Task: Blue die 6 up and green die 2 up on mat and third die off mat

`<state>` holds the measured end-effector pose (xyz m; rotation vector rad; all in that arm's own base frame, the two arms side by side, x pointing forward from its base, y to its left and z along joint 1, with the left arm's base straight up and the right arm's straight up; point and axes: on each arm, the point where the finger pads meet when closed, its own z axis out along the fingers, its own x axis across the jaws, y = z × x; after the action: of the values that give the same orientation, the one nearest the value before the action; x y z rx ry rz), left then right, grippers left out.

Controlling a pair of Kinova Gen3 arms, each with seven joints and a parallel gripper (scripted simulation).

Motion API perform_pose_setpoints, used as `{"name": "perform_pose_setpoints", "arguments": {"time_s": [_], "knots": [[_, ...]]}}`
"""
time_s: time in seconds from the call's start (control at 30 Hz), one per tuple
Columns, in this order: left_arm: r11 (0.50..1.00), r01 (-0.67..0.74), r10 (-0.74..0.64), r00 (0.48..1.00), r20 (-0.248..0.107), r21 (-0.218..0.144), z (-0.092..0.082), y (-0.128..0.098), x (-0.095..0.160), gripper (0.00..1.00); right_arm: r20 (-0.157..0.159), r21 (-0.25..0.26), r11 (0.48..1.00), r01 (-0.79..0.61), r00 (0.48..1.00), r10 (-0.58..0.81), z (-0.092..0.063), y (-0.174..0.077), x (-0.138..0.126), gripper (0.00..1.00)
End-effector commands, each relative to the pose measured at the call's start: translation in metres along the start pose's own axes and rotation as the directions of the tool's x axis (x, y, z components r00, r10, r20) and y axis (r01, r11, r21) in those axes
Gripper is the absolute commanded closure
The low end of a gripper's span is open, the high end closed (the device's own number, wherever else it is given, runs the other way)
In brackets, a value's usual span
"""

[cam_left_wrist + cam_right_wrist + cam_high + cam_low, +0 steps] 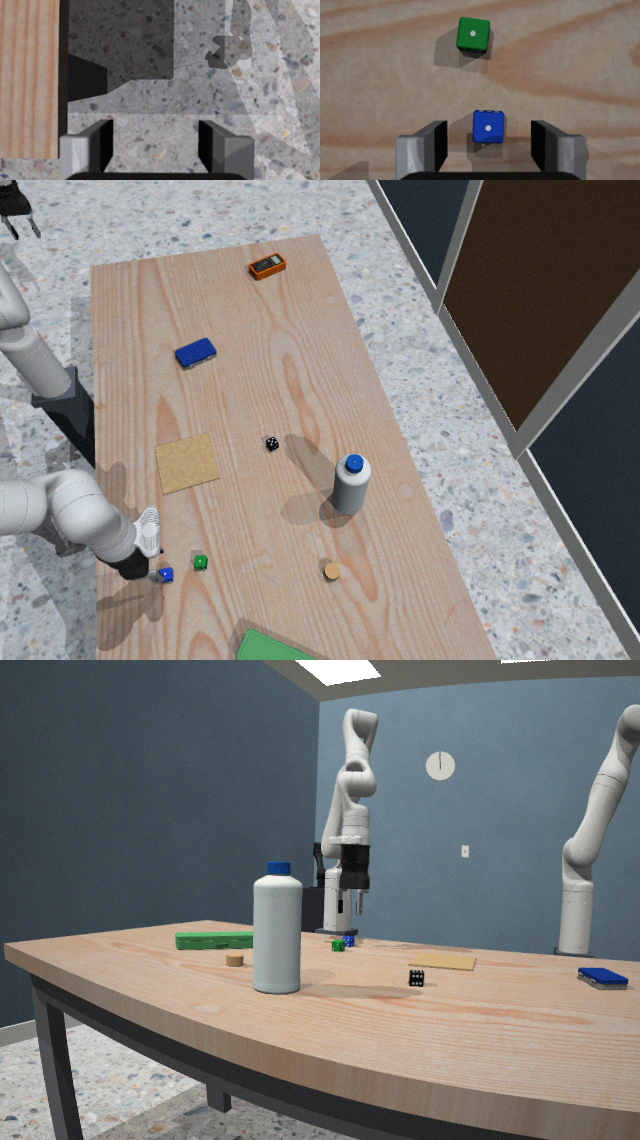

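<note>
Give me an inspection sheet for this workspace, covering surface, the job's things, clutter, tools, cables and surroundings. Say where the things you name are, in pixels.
Surface: wood-grain table (248,397) (361,1032), no spills seen
Blue die (165,575) (348,941) (488,127): 1 up, off the mat
Green die (200,562) (338,945) (473,34): 1 up, off the mat
Black die (272,444) (416,977): off the mat
Mat (187,463) (443,961): flat, no die on it
Clutter: capped bottle (350,487) (277,933), orange multimeter (267,266), blue-topped item (195,352) (602,977), green case (273,647) (214,940), small tan disc (331,571) (234,960)
Left tool (21,227) (155,138): open, beyond the table edge
Right tool (489,138): open, above the blue die
Cables: nothing seen
Surroundings: speckled floor (491,515) (139,1073) (150,124), wall clock (440,765)
</note>
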<state>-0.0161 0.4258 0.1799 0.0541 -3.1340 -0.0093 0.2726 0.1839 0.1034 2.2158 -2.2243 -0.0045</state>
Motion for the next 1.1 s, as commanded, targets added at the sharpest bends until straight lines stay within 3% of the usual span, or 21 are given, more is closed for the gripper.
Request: {"name": "perform_pose_setpoints", "arguments": {"time_s": [0.0, 0.5, 0.53, 1.07], "knots": [[1.0, -0.002, 0.002, 1.0, 0.007, 0.006, -0.0005, -0.0011, -0.0023, 0.0, 0.0, 0.003, 1.0, -0.023, 1.0, 0.023, 0.0013, 0.0011, -0.0002, 0.0], [1.0, -0.002, 0.002, 1.0, 0.007, 0.006, -0.0005, -0.0011, -0.0023, 0.0, 0.0, 0.003, 0.999, -0.042, 0.999, 0.042, 0.0015, 0.0012, 0.0004, 0.0], [1.0, -0.002, 0.002, 1.0, 0.007, 0.006, -0.0005, -0.0011, -0.0023, 0.0, 0.0, 0.003, 0.999, -0.042, 0.999, 0.042, 0.0015, 0.0012, 0.0004, 0.21], [1.0, -0.002, 0.002, 1.0, 0.007, 0.006, -0.0005, -0.0011, -0.0023, 0.0, 0.0, 0.003, 0.999, -0.042, 0.999, 0.042, 0.0015, 0.0012, 0.0004, 0.21]]}}
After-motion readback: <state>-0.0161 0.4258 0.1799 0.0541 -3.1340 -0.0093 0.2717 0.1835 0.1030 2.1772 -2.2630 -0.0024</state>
